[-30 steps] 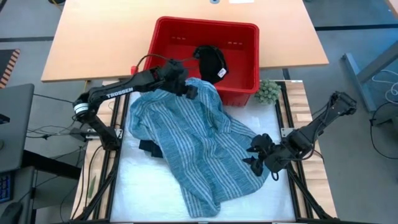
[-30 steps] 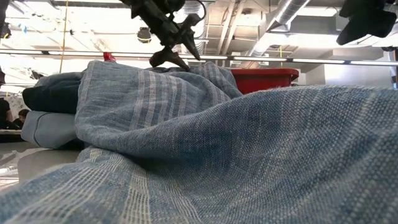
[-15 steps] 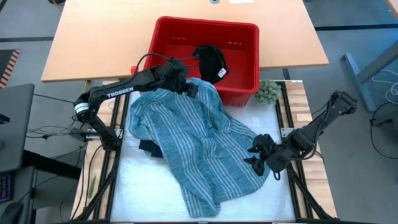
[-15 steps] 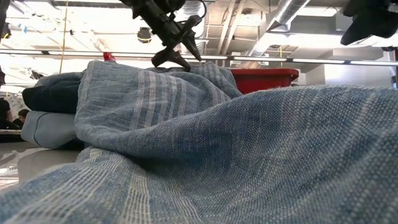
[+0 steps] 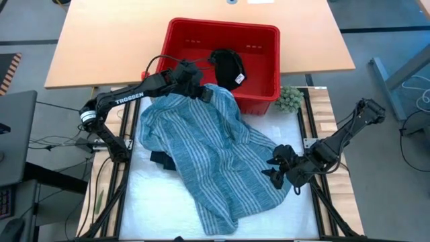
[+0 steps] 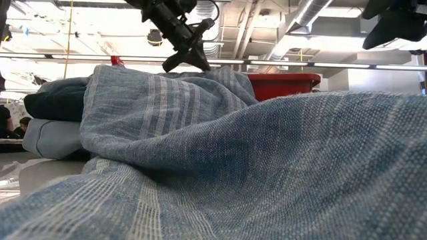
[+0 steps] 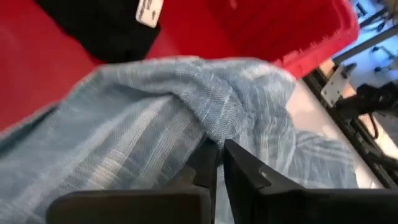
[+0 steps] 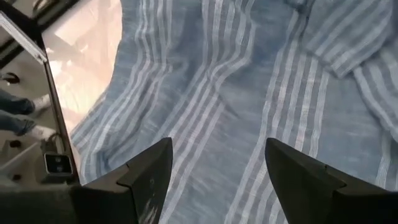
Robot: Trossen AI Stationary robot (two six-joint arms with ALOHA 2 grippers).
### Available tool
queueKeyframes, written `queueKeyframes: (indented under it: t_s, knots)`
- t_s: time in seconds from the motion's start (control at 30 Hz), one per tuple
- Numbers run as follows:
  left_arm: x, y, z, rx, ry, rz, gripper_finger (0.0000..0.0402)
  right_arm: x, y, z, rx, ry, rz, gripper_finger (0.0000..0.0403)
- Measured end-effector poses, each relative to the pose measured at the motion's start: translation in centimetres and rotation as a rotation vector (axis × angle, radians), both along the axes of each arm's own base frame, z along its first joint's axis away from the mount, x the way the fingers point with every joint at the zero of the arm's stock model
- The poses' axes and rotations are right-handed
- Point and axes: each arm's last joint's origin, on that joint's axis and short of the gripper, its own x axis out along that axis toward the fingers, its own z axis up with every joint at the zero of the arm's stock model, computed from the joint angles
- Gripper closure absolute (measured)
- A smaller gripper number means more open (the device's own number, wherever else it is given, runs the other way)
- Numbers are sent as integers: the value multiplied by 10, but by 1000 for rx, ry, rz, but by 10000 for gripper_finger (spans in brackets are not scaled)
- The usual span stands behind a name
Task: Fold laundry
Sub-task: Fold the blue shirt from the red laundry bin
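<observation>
Striped blue shirt (image 5: 211, 158) lies crumpled across my white mat (image 5: 154, 195), its top edge draped against the red basket (image 5: 265, 40), where a black garment (image 5: 228, 65) with a white tag sits. My left gripper (image 5: 201, 94) has its fingers pressed together, pinching a fold of that top edge. My right gripper (image 5: 277, 169) hovers spread over the shirt's lower right side.

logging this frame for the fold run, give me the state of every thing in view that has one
striped shirt: crumpled, spread over the table, far edge against the basket
black garment: bunched in the basket, white tag showing
red basket: upright, holding only the black garment
folded navy and light blue pieces: stacked
left hand: shut, at the shirt's far edge
right hand: open above the shirt
</observation>
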Motion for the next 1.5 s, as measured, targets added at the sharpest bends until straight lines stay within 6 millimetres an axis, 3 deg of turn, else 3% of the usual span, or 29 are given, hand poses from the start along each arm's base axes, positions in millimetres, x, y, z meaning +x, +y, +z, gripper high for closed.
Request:
queueKeyframes:
  t_s: [0.17, 0.43, 0.67, 0.97, 1.17, 1.33, 1.5]
  knots:
    - [0, 12, 14, -47, -195, -40, 400, -14, 3, -9, 39, 96, -63, 121]
    - [-12, 43, 40, -136, -512, -33, 401, -45, -8, -58, 25, 554, -249, 121]
    - [-26, 62, 54, -186, -669, -20, 401, -52, -24, -78, 9, 648, -438, 121]
    - [-29, 65, 58, -207, -703, -36, 401, -37, -35, -92, -41, 665, -528, 121]
    - [-28, 64, 58, -223, -700, -76, 401, -14, -44, -107, 10, 531, -806, 121]
    - [-28, 64, 58, -220, -699, -81, 401, -6, -67, -119, -88, 537, -988, 121]
    - [-28, 64, 58, -222, -699, -87, 401, 4, -80, -138, -68, 585, -914, 121]
